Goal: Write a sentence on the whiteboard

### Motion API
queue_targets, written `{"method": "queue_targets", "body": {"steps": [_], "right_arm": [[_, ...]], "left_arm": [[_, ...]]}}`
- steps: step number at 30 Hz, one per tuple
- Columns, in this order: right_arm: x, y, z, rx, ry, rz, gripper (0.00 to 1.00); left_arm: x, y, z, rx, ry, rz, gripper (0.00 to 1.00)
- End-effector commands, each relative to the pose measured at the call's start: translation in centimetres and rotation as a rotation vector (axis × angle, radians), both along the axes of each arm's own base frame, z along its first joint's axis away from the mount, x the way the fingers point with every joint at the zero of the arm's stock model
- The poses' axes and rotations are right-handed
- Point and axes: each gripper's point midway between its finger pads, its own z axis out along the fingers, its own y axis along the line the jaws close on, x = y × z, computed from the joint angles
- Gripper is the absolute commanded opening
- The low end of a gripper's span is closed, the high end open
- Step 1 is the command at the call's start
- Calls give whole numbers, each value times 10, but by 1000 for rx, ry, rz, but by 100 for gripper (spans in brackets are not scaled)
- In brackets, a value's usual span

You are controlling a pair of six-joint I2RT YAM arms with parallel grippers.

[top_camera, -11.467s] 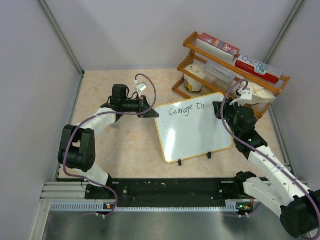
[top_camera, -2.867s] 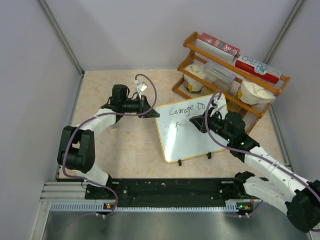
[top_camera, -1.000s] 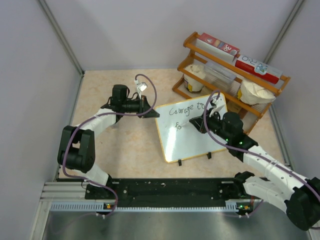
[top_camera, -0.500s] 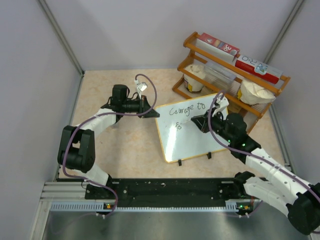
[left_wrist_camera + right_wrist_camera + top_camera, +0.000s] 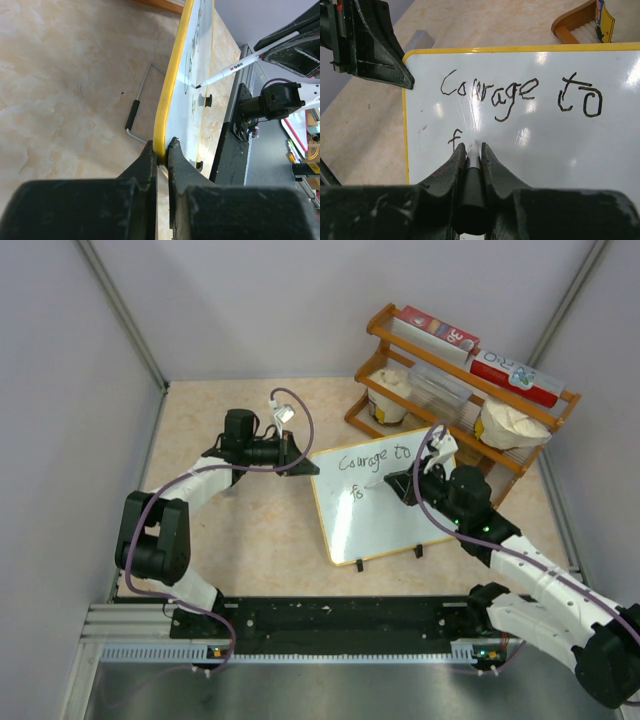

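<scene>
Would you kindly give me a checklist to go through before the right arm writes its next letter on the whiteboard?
1. Left end effector shut on the whiteboard rim: ok.
2. Right end effector shut on the marker: ok.
3. Marker tip at the board surface: ok, appears touching.
4. Sentence readable so far, "Courage to" above a started second line: ok.
5. Blank board to the right of the second line: ok.
6. Ink left in the marker: cannot tell.
</scene>
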Motion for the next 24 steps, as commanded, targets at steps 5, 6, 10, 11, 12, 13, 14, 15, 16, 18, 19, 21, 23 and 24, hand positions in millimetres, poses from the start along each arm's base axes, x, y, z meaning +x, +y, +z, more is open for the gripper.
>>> {"method": "queue_targets", "body": {"steps": [5,6,10,11,12,13,14,15,16,18,19,21,23,24], "right_arm": [[1,-3,-7,-22,3,-13,0],[0,-4,-9,-24,7,-15,0],[-3,-5,-13,-30,16,-8,0],[-4,-5,-13,-30,17,-5,0],[-4,-5,-14,-30,19,-4,0],[-6,-4,-14,-30,19,2,0],[-6,-4,-15,-30,24,2,0],[-7,-5,-15,-30,24,2,0],[-7,-5,-14,-29,23,4,0],[-9,-5,-15,-30,25,7,0],[-10,-4,-15,-29,23,14,0],[-12,-3,-14,-24,23,21,0],[-13,-3,-15,-24,26,26,0],[-13,-4,-15,-26,29,24,0]], "left_arm": [[-10,-5,-46,127,-72,-47,0],[-11,-5,-47,128,-71,-47,0],[-11,-5,-47,127,-69,-48,0],[-11,-5,-48,127,-66,-48,0],[-10,-5,-47,126,-69,-48,0],[-10,-5,-47,126,-69,-48,0],[-10,-5,-47,127,-68,-48,0],[-10,-5,-46,126,-71,-48,0],[-10,-5,-46,126,-71,-48,0],[-10,-5,-46,125,-72,-48,0],[-10,-5,-47,127,-71,-47,0],[-10,-5,-47,125,-69,-49,0],[-10,-5,-46,125,-71,-49,0],[-10,-5,-46,124,-72,-49,0]]}}
